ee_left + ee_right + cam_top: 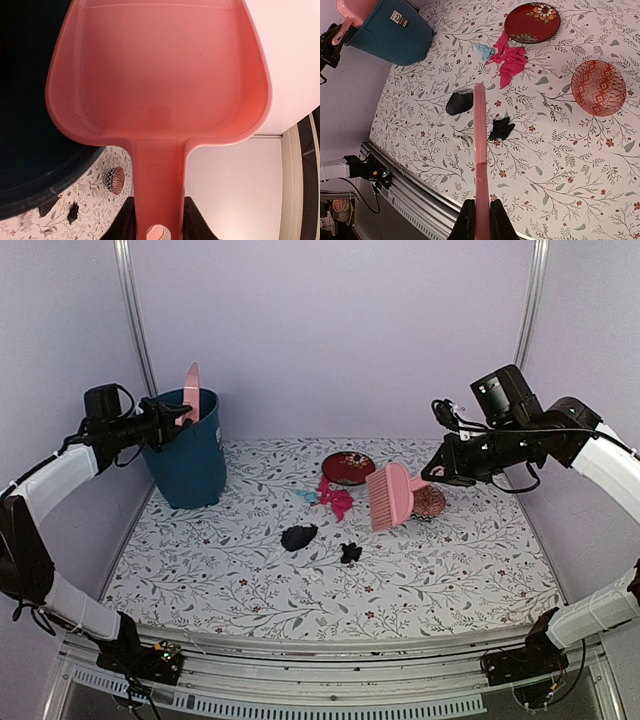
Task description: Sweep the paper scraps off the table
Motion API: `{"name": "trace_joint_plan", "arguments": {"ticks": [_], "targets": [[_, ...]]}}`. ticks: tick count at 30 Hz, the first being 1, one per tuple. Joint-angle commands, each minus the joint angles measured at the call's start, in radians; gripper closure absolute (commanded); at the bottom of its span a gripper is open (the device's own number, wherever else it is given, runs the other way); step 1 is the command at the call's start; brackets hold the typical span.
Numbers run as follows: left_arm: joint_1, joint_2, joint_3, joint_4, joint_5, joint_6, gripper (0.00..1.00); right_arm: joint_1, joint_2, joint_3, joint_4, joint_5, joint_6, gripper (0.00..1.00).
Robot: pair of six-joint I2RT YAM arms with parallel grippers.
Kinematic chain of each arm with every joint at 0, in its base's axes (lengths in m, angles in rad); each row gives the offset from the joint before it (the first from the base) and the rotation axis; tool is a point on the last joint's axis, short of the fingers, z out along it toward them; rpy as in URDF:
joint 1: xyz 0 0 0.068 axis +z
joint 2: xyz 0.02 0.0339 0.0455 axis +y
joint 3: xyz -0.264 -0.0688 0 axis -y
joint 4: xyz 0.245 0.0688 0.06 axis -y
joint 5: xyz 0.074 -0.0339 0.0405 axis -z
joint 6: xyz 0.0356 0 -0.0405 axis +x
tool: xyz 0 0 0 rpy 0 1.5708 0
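Paper scraps lie mid-table: a black clump (pixel 298 536) (pixel 459 102), a smaller black bit (pixel 350 553) (pixel 501 129), a hot-pink bunch (pixel 336 498) (pixel 510 60) and a light-blue bit (pixel 305 495) (pixel 485 51). My left gripper (pixel 185 418) (pixel 159 215) is shut on the handle of a pink dustpan (pixel 192 390) (pixel 160 75), which it holds upright over the teal bin (pixel 190 455) (pixel 395 35). My right gripper (pixel 432 472) (pixel 480 215) is shut on the handle of a pink brush (pixel 390 496) (pixel 480 130). The brush hangs above the table (pixel 450 570), right of the scraps.
A round dark-red plate (pixel 348 467) (pixel 532 22) sits behind the scraps. An orange-red patterned dish (pixel 430 502) (pixel 598 87) (pixel 115 180) lies just right of the brush. The bin stands at the back left corner. Walls close the sides and back.
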Motion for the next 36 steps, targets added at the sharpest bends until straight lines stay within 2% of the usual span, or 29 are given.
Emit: {"name": "trace_joint_plan", "arguments": {"ticks": [1,9,13,18,24,29,36], "targets": [[0.007,-0.007,-0.003,0.037,0.016,0.005,0.97,-0.011,0.006,0.008,0.036,-0.011,-0.005,0.99],[0.008,-0.002,0.084,-0.003,0.002,0.063,0.97,-0.015,0.04,0.03,0.047,-0.014,-0.028,0.99],[-0.009,-0.044,0.107,-0.067,-0.012,0.147,0.97,-0.016,0.104,0.079,0.073,-0.032,-0.049,0.99],[-0.058,-0.142,0.098,-0.226,-0.031,0.298,0.96,-0.016,0.238,0.174,0.128,-0.062,-0.067,0.99],[-0.2,-0.223,0.079,-0.491,-0.11,0.548,0.96,-0.016,0.447,0.303,0.238,-0.092,-0.036,0.99],[-0.342,-0.274,-0.016,-0.636,-0.274,0.651,0.96,-0.027,0.609,0.354,0.388,-0.163,0.078,0.99],[-0.464,-0.326,-0.093,-0.7,-0.342,0.665,0.96,-0.066,0.797,0.38,0.631,-0.261,0.365,0.99]]}}
